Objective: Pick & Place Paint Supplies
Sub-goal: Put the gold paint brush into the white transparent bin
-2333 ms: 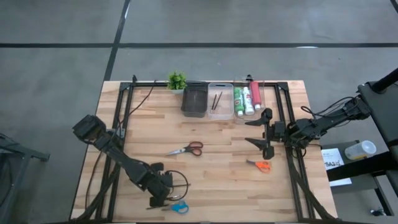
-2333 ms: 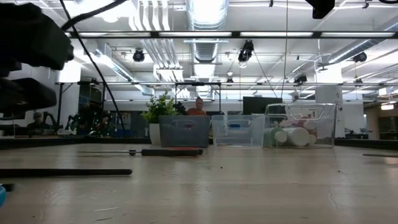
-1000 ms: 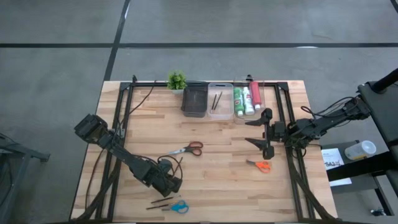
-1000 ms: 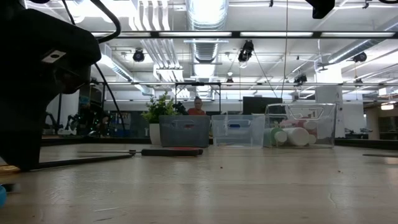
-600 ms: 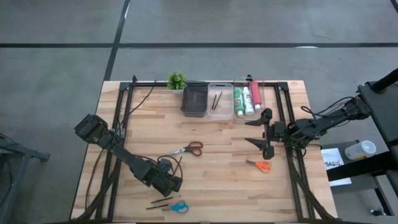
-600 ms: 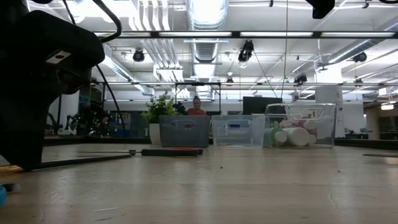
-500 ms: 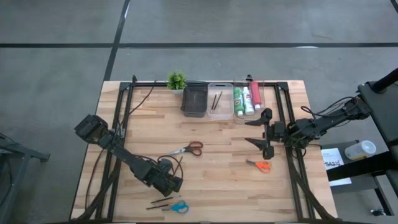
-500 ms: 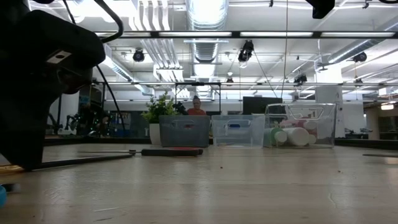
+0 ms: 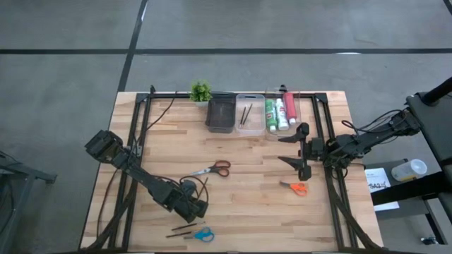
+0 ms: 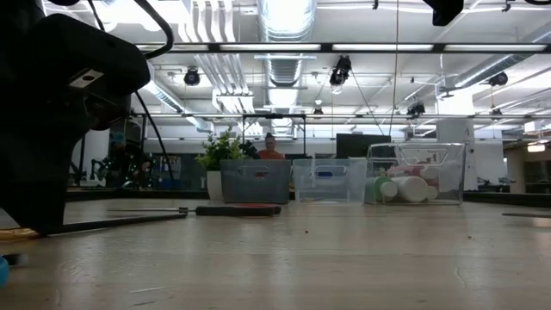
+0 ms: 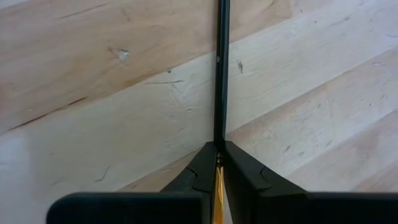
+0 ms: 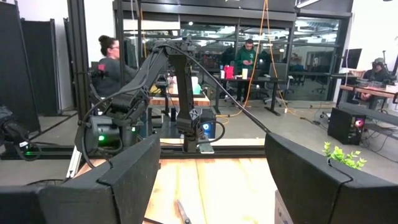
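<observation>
Low in the high view, near the table's (image 9: 233,212) front edge, the left gripper (image 9: 200,209) pinches a thin dark brush (image 11: 221,68). A pair of scissors lies mid-table. At right, the right gripper (image 9: 301,149) gapes, holding nothing. Along the far edge, a clear bin (image 9: 281,95) holds paint tubes (image 9: 280,111).

A robotics laboratory or workshop hall is showing here: a wooden worktable (image 9: 233,176) is standing on a bare grey concrete floor (image 9: 70,70) crossed by dark lines, with black frame rails (image 9: 321,134) running along its edges. Overhead, exposed ventilation ducts (image 10: 284,26), strip lights (image 10: 396,47) and hanging cables are filling an open industrial ceiling. Beyond the table's far edge, another robot arm (image 12: 180,81) is standing on its own bench while people (image 12: 112,62) are sitting and standing at desks with computer equipment.
</observation>
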Controlling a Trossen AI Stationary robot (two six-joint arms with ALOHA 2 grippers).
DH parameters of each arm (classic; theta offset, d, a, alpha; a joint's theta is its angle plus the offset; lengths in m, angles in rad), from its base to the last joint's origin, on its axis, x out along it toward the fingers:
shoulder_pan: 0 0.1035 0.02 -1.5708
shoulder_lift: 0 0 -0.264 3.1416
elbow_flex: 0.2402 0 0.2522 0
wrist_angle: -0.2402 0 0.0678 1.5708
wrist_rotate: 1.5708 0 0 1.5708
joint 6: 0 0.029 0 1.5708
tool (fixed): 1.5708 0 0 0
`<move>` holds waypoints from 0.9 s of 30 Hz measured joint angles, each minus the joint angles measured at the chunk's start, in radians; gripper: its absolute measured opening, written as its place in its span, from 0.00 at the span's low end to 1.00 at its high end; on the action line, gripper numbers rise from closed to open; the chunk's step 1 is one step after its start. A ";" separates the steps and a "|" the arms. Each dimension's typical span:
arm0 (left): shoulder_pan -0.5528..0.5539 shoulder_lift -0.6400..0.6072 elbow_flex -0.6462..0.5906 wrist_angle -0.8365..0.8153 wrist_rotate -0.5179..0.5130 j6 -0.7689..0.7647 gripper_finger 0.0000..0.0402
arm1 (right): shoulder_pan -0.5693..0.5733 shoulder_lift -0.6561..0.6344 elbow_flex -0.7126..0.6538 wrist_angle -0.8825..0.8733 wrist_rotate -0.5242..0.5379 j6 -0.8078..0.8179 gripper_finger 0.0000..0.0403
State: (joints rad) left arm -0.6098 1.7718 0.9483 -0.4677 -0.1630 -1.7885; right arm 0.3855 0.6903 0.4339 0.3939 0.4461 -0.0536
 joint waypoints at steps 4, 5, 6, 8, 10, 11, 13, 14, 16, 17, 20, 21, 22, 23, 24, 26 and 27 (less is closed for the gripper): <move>0.001 -0.013 0.000 0.000 0.002 0.000 0.06 | 0.000 0.000 0.000 0.000 0.000 0.000 0.71; 0.001 -0.020 0.000 0.000 0.002 0.000 0.06 | 0.000 0.000 0.000 0.000 0.000 0.000 0.71; 0.001 -0.028 0.000 0.000 0.002 0.001 0.06 | 0.000 0.000 0.000 0.000 0.000 -0.002 0.71; 0.001 -0.037 0.001 -0.005 0.001 0.001 0.06 | 0.000 0.000 0.000 0.000 0.000 -0.001 0.71; 0.000 -0.040 0.000 -0.009 0.001 0.001 0.06 | 0.000 0.000 0.000 0.000 0.000 0.000 0.71; 0.000 -0.040 0.000 -0.009 0.001 0.001 0.06 | 0.000 0.000 0.000 0.000 0.000 -0.001 0.71; 0.000 -0.040 0.000 -0.011 0.001 0.001 0.06 | 0.000 0.000 0.000 0.000 0.000 -0.001 0.71; 0.000 -0.040 0.000 -0.010 0.001 0.001 0.06 | 0.000 0.000 0.000 0.000 0.000 0.000 0.71; 0.002 -0.041 0.001 -0.011 -0.002 0.001 0.06 | 0.000 0.000 0.000 0.000 0.000 -0.002 0.71; 0.004 -0.041 0.001 -0.011 -0.005 0.002 0.06 | 0.000 0.000 0.000 0.000 0.000 -0.002 0.71; 0.013 -0.051 0.001 -0.009 -0.034 0.001 0.06 | 0.000 0.000 0.000 0.000 0.000 0.000 0.71; 0.016 -0.057 0.001 -0.007 -0.047 0.001 0.06 | 0.000 0.000 0.000 0.000 0.000 -0.002 0.71; 0.019 -0.065 0.001 -0.006 -0.062 0.002 0.06 | 0.000 0.000 0.000 0.000 0.000 -0.001 0.71; 0.021 -0.074 0.001 -0.005 -0.084 0.003 0.06 | 0.000 0.000 0.000 0.000 0.000 0.000 0.71; 0.023 -0.085 0.001 -0.003 -0.111 0.003 0.06 | 0.000 0.000 0.000 0.000 0.000 0.000 0.71; 0.024 -0.107 0.001 -0.003 -0.213 0.003 0.06 | 0.000 0.000 0.000 0.000 0.000 -0.002 0.71; 0.024 -0.118 0.001 -0.001 -0.281 0.003 0.06 | 0.000 0.000 0.000 0.000 0.000 -0.002 0.71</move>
State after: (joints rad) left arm -0.5854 1.6539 0.9497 -0.4689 -0.4438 -1.7851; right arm 0.3859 0.6899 0.4339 0.3939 0.4461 -0.0551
